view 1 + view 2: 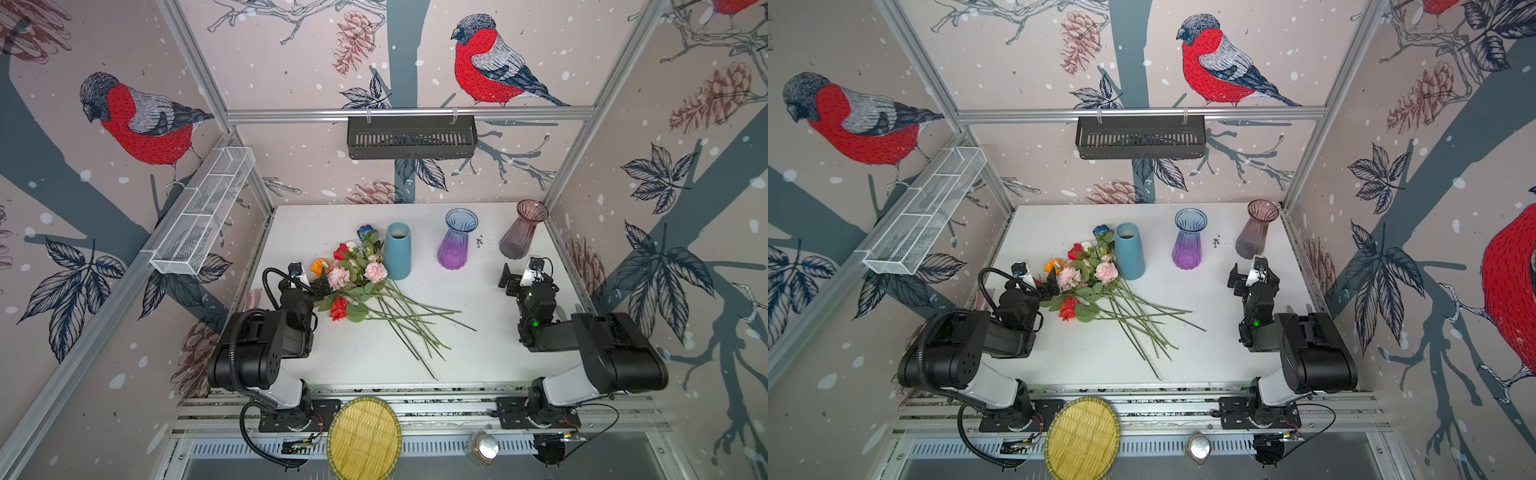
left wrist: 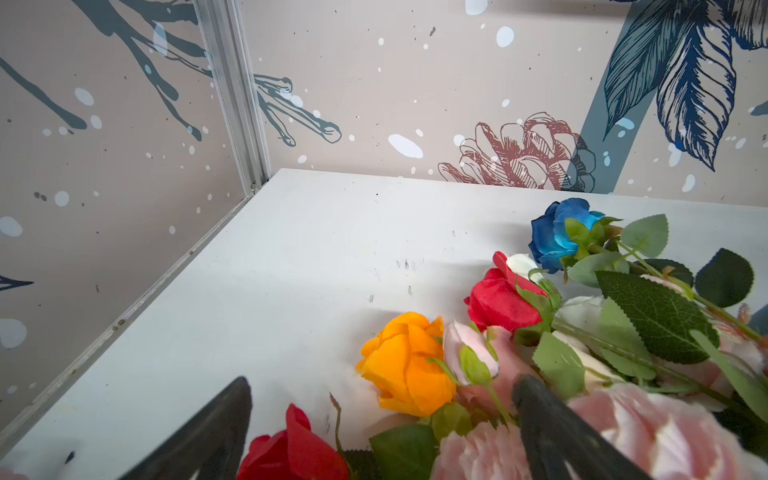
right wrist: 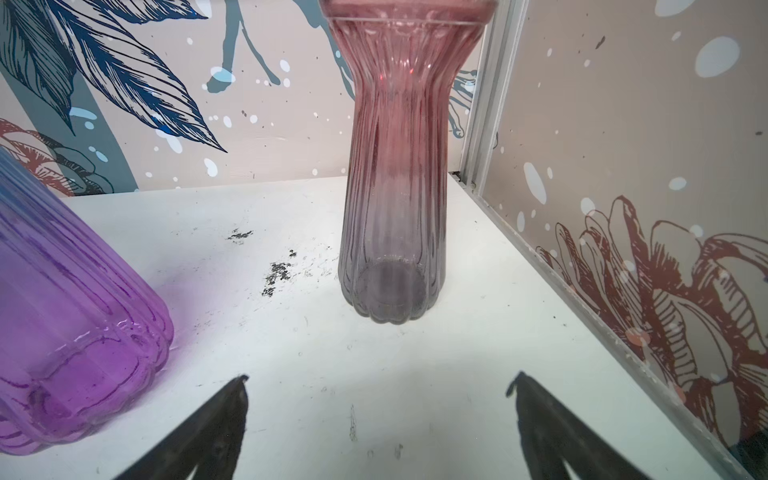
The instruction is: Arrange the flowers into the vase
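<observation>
The flowers lie in a loose bunch on the white tabletop, left of the middle, none of them in a vase. Their blooms point toward the far left and their long green stems fan out toward the near right. In both top views the heads sit just beside the blue vase, which stands upright at the far side of the bunch; some leaves seem to touch its base.

Two more vases stand upright to the right: a purple glass vase near the middle and a pink glass vase in the far right corner. All three vases hold no flowers.

The left gripper sits low at the left edge of the bunch with its fingers spread wide. In the left wrist view one finger overlaps the pink blooms, and an orange rose and a red rose show between the two fingers. Nothing is clamped.

The right gripper is on the right side of the tabletop, facing the pink glass vase and apart from it. Its fingers stand wide over bare tabletop and hold nothing.

A woven yellow tray sits on the near rail, off the tabletop.
</observation>
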You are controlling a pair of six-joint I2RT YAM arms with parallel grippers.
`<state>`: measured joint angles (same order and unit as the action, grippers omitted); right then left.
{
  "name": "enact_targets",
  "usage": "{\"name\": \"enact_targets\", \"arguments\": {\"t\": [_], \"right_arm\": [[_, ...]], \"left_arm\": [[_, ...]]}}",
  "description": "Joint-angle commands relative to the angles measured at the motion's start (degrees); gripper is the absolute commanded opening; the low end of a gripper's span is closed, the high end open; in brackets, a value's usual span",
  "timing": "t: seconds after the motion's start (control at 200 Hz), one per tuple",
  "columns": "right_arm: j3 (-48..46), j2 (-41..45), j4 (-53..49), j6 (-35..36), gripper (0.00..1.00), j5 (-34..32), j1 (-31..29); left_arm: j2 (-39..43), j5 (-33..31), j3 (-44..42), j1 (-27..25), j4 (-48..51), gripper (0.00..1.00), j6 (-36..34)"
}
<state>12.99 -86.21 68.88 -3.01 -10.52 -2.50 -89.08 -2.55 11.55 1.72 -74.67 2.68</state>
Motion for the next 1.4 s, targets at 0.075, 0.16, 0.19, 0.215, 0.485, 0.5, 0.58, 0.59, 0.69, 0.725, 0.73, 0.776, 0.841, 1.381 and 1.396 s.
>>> {"name": "enact_targets", "arguments": {"t": [0.075, 0.16, 0.19, 0.215, 0.485, 0.5, 0.58, 0.59, 0.69, 0.725, 0.73, 0.776, 0.841, 1.381, 1.396], "right_arm": [[-0.2, 0.2, 1.3, 0.2, 0.99, -1.1, -0.6], [-0.2, 0.1, 1.3, 0.2, 0.99, -1.1, -0.7], [-0.2, 0.2, 1.3, 0.2, 0.99, -1.2, -0.7], [-0.2, 0.2, 1.3, 0.3, 0.99, -1.2, -0.7], [-0.7, 0.2, 2.2, 0.5, 0.99, -2.5, -1.4], [-0.6, 0.1, 2.0, 0.4, 0.99, -2.1, -1.2], [0.1, 0.2, 0.6, -0.1, 0.99, 0.3, -0.1], [0.0, 0.2, 0.6, -0.1, 0.99, 0.3, -0.1], [0.4, 0.0, 0.2, -0.6, 0.99, 1.1, 0.5], [0.7, 0.0, -0.4, -1.1, 0.99, 2.3, 1.3], [0.6, 0.1, -0.4, -1.1, 0.99, 2.4, 1.3], [0.7, 0.1, -0.6, -1.2, 0.99, 3.0, 1.7], [0.7, 0.2, -0.5, -1.0, 0.99, 2.5, 1.5], [22.2, 20.5, -37.3, -14.9, 0.99, 2.9, -10.2], [23.3, 20.8, -38.9, -17.4, 0.99, 4.4, -9.6]], "left_arm": [[0.1, 0.5, 0.1, 0.1, -3.2, 0.98, -0.3], [0.1, 0.5, 0.1, 0.0, -3.2, 0.98, -0.3], [0.1, 0.5, 0.1, 0.0, -3.0, 0.98, -0.3], [0.1, 0.5, 0.1, 0.1, -3.2, 0.98, -0.3], [0.1, 0.5, 0.1, 0.1, -3.1, 0.98, -0.3], [0.1, 0.5, 0.1, 0.0, -3.1, 0.98, -0.3], [0.1, 0.5, 0.1, 0.1, -3.1, 0.98, -0.3], [0.1, 0.5, 0.1, 0.1, -3.2, 0.98, -0.3], [0.1, 0.5, 0.1, 0.1, -3.1, 0.98, -0.3], [0.1, 0.5, 0.1, 0.1, -3.1, 0.98, -0.3], [0.1, 0.6, 0.1, 0.1, -3.1, 0.98, -0.3], [0.0, 0.5, 0.4, 0.1, -2.6, 0.98, -0.3], [0.0, 0.4, 0.5, 0.1, -2.5, 0.98, -0.4], [41.4, -9.9, -8.4, -18.9, 7.7, 0.98, 3.2], [41.9, -11.6, -7.9, -21.3, 8.9, 0.98, 2.6]]}}
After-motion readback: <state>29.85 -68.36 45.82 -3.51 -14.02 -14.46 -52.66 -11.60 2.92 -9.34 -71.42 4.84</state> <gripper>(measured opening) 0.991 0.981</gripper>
